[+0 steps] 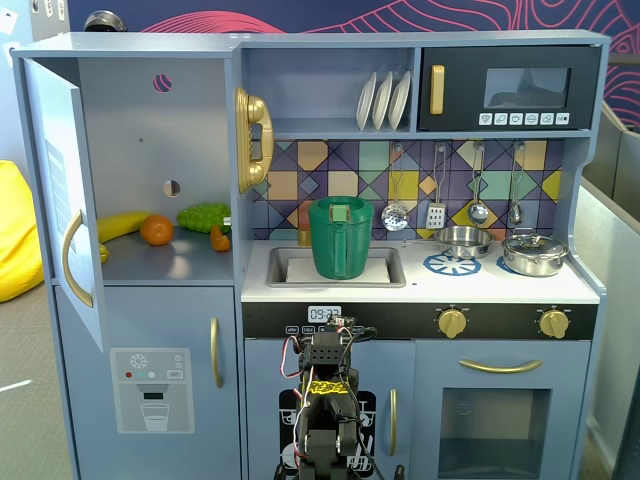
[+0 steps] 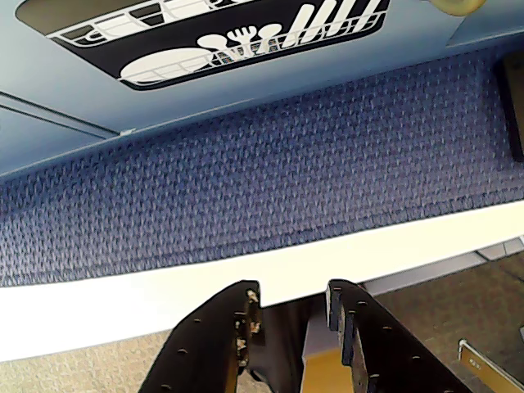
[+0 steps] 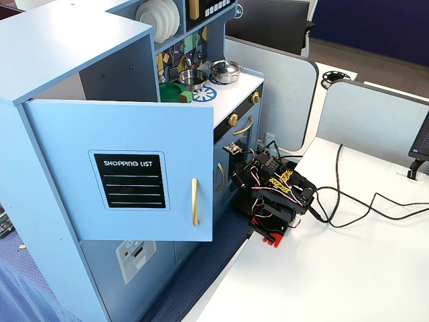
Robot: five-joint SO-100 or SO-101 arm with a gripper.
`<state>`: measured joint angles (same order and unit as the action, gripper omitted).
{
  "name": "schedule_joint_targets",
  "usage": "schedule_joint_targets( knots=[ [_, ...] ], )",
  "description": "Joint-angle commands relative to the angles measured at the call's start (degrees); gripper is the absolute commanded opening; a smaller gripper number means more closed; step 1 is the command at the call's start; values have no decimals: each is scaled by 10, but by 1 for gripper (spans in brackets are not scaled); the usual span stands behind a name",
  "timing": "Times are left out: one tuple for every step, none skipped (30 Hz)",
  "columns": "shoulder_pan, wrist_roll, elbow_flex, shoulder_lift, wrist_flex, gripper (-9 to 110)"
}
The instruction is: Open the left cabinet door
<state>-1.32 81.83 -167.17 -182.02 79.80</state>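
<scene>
We see the large light-blue rectangular left cabinet door [image 3: 127,174], the one with the black "SHOPPING LIST" chalkboard panel [image 3: 129,180] and the vertical gold bar handle [image 3: 194,201], swung wide open from the top left compartment of the pale blue wooden toy kitchen [image 1: 420,40]. In a fixed view the door [image 1: 68,190] stands nearly edge-on at the left of the cabinet, hinged on its left side. The open compartment holds a yellow toy banana [image 1: 122,225], an orange toy fruit [image 1: 156,230], a bumpy green toy vegetable [image 1: 204,216] and a small orange piece [image 1: 219,238]. Below it sits the blue door with the grey ice-dispenser panel [image 1: 152,376], shut. The black arm [image 3: 275,194], folded low and wrapped in loose wires, stands on the white table [image 3: 348,268] in front of the kitchen's lower middle, well apart from the open door. In the wrist view the black two-finger gripper [image 2: 293,301] comes up from the bottom edge with its jaws a little apart and nothing between them; it points at a strip of dark blue carpet [image 2: 270,172] and the white table edge, with the small blue door with the dish-rack picture [image 2: 221,37] above. On the white counter we see a green plastic jug [image 1: 341,237] in the sink and two shiny metal pots [image 1: 535,254] toward the right.
</scene>
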Motion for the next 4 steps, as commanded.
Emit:
schedule_joint_targets(
  knots=[
    [7, 13, -46, -1, 74, 0],
    [7, 24, -46, -1, 76, 0],
    [7, 37, -46, -1, 77, 0],
    [7, 47, -46, -1, 79, 0]
  ],
)
